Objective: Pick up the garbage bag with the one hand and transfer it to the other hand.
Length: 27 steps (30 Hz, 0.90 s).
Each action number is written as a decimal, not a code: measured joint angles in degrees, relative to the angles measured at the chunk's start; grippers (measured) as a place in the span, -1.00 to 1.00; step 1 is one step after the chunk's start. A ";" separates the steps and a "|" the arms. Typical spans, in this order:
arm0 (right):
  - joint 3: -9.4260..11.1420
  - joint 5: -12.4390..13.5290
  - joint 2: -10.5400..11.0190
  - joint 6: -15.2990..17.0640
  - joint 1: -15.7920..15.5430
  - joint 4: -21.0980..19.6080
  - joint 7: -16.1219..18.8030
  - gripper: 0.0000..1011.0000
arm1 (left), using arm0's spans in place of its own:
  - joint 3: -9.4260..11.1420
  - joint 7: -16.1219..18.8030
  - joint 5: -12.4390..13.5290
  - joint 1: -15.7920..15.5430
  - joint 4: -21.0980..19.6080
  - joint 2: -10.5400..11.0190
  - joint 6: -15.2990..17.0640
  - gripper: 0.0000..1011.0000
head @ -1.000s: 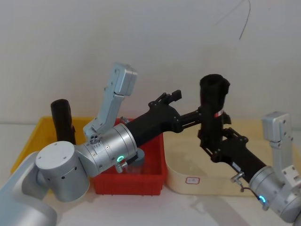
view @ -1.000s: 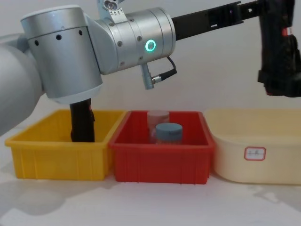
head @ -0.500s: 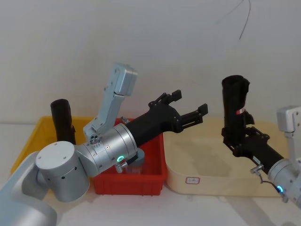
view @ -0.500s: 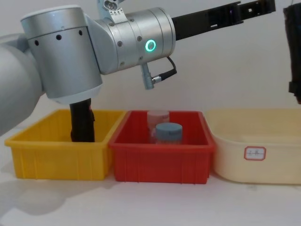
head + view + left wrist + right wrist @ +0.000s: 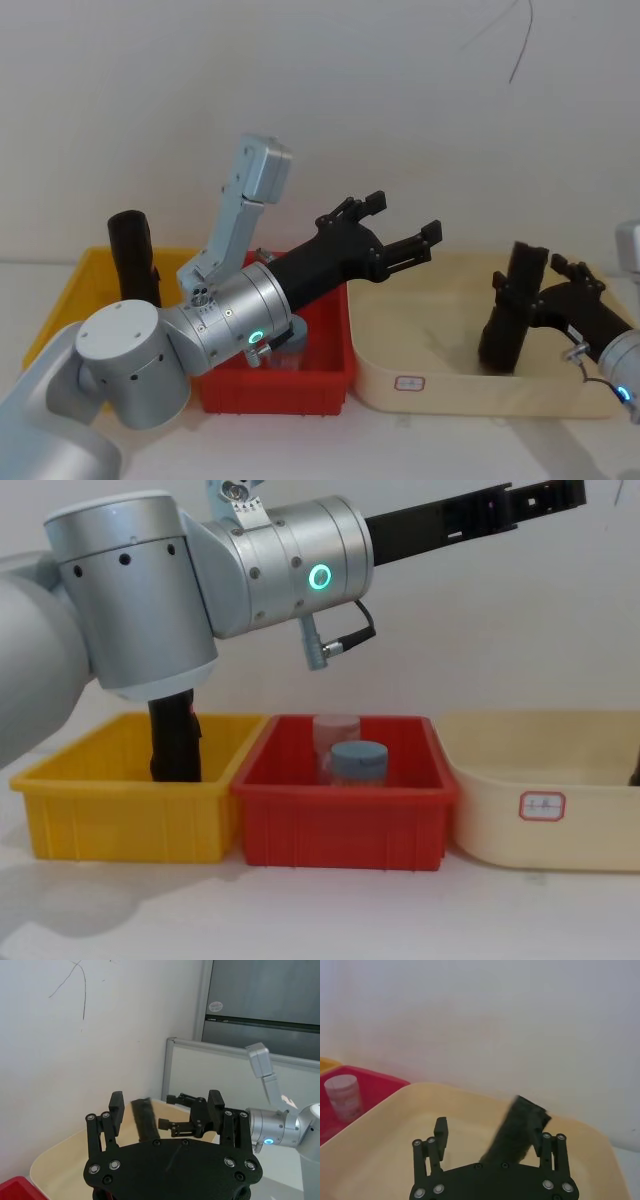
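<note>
Right gripper (image 5: 541, 281), black and long-fingered, is held above the cream plastic tub (image 5: 420, 340), fingers spread wide and unclenched; the garbage bag (image 5: 505, 325), a tight black roll, stands between them on the tub floor, top leaning right. Left gripper (image 5: 405, 217) hangs splayed and empty, above the tub's left rim. Left wrist view: the garbage bag (image 5: 145, 1120) slants beyond the parted fingers. Right wrist view: the garbage bag (image 5: 520, 1120) lies close against one finger, clear of the other.
</note>
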 joint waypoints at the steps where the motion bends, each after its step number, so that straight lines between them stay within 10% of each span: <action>1: 0.12 -0.03 0.05 0.01 -0.09 -0.23 -0.02 0.90 | 0.00 0.01 0.00 0.00 0.00 0.01 0.00 0.98; 13: 0.89 -0.28 0.41 -0.16 -0.93 -4.49 0.58 0.98 | -1.53 2.70 0.19 1.27 -1.77 1.27 -1.33 0.98; 27: -2.80 0.69 -0.85 -0.70 0.88 -5.91 4.57 0.98 | -5.89 8.29 0.78 5.32 -7.44 6.18 -2.11 0.98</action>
